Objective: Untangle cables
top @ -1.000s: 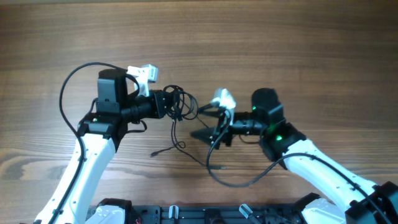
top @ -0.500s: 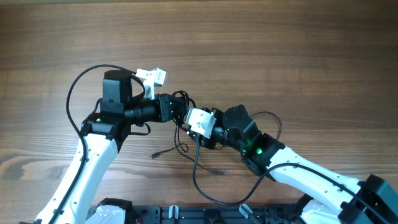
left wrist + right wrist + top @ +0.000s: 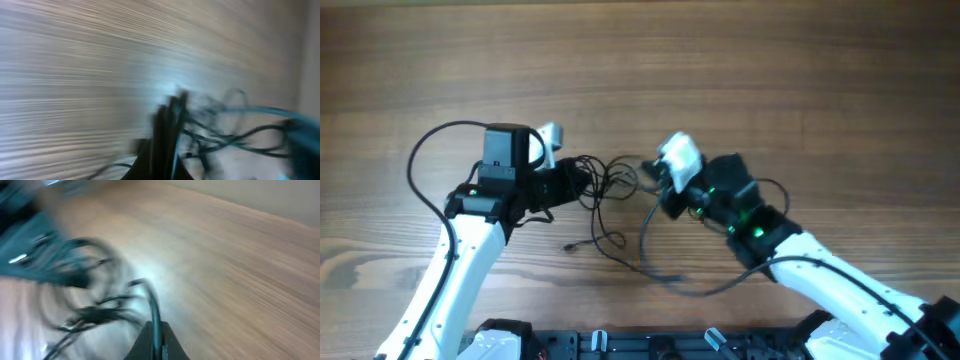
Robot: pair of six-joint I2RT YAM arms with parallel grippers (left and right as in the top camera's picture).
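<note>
Gripping cables (image 3: 610, 181): left hand (image 3: 582, 182), right hand (image 3: 647, 179).

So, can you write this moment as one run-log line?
left gripper: shut on cables | right gripper: shut on cables | cables: tangled between both grippers, loose strands on table | wrist views: blurred

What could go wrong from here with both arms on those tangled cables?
The left end effector and right end effector are both shut on the cables, close together, so pulling apart could tighten the tangle. The loose plug end trailing on the table might snag in a loop.
</note>
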